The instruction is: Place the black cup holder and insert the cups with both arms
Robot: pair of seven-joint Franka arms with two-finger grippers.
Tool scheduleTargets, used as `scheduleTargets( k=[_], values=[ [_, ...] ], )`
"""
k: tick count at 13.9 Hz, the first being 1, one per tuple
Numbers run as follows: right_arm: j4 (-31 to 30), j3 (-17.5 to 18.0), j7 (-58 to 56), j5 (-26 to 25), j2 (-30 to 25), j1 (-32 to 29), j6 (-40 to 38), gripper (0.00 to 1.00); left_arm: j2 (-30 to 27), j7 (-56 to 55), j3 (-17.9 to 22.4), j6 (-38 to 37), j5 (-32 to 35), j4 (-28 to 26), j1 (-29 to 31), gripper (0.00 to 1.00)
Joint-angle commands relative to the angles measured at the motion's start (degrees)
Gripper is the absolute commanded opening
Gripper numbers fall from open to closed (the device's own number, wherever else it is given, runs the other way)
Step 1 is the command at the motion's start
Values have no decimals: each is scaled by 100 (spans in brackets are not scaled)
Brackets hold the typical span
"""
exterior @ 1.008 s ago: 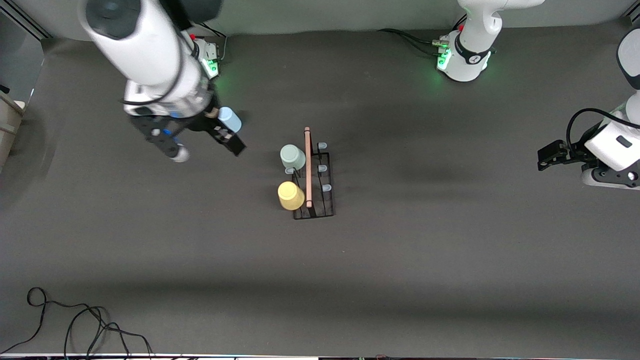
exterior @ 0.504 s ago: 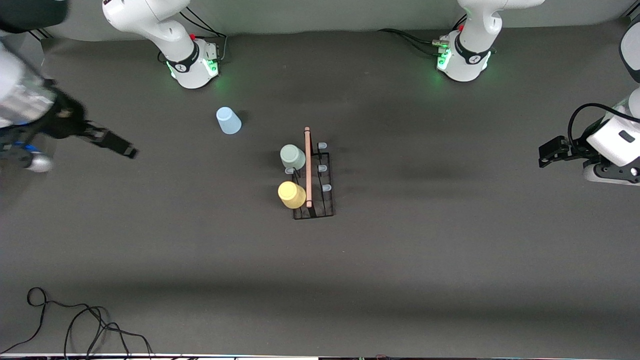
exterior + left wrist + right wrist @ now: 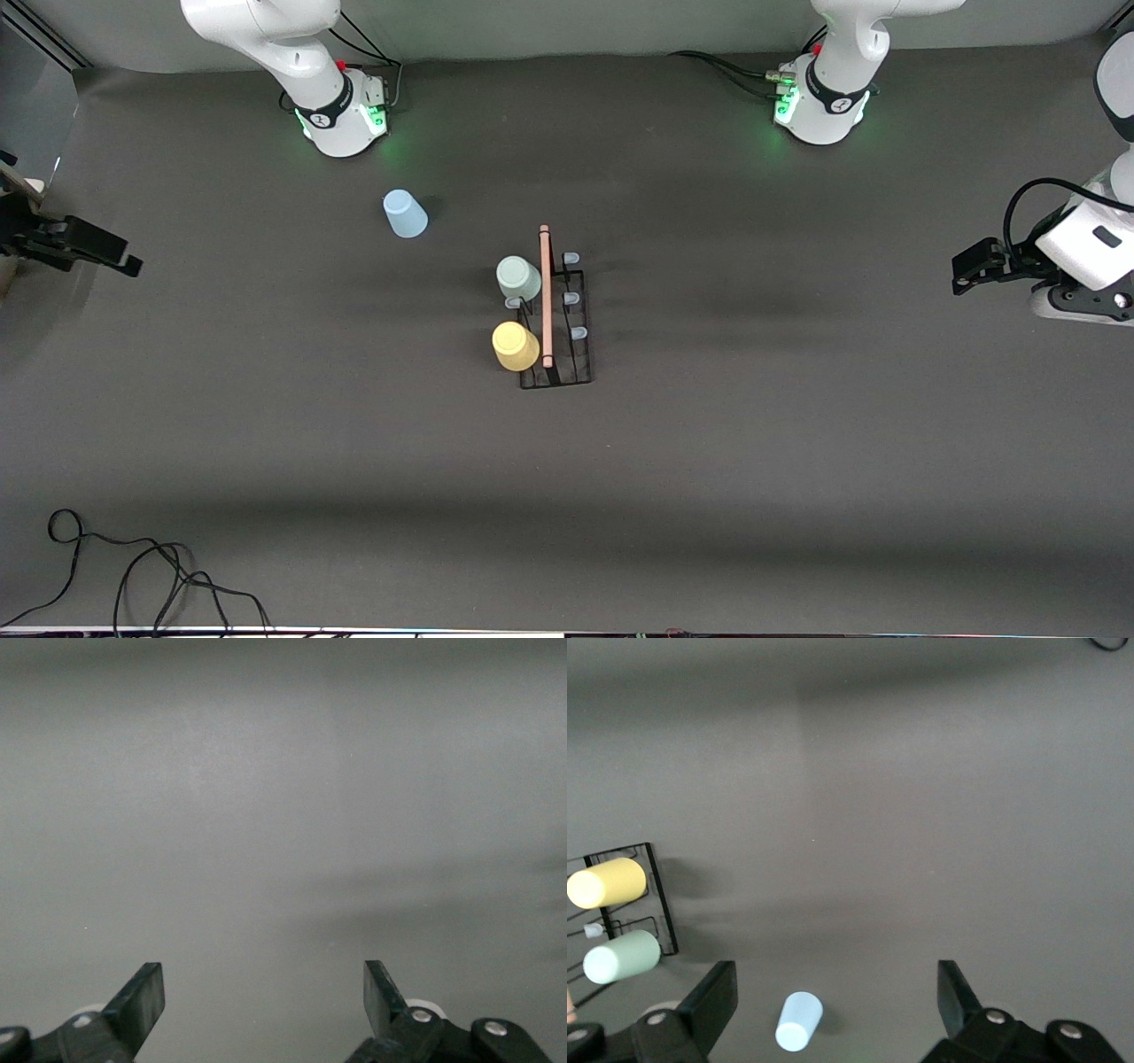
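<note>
We see the right gripper [image 3: 833,1001] with its jaws spread wide and nothing between them, hanging over the table [image 3: 266,425] at the right arm's end. The left gripper [image 3: 264,997] likewise holds its jaws wide apart and empty, over bare table at the left arm's end, where that arm waits.

Out from there, toward the middle of the table, we find the black cup holder [image 3: 556,306] standing with its wooden rod handle [image 3: 546,292] on top. The pale green cup [image 3: 518,278] and the yellow cup [image 3: 516,346] sit upturned on pegs along the side toward the right arm's end, the yellow one nearer the front camera. Three bare capped pegs [image 3: 572,299] show on the side toward the left arm's end.

The pale blue cup [image 3: 405,214] stands on the table, well apart from the holder, farther from the front camera and near the right arm's base [image 3: 341,120].
</note>
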Motion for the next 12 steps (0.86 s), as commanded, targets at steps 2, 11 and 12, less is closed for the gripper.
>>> scheduleTargets(
  k=[2,11,12],
  values=[
    [-125,179,-272,-476,-150,50,152,100,-157,-91,-7,-150,90,-11,-47,100],
    [-90,162,-281,-520,-115,69,91,100,-245,-82,1,-36,90,-133,-38,100],
    [-99,162,-281,-520,-123,77,82,100,-245,-82,1,-45,90,-143,-38,100]
  ],
)
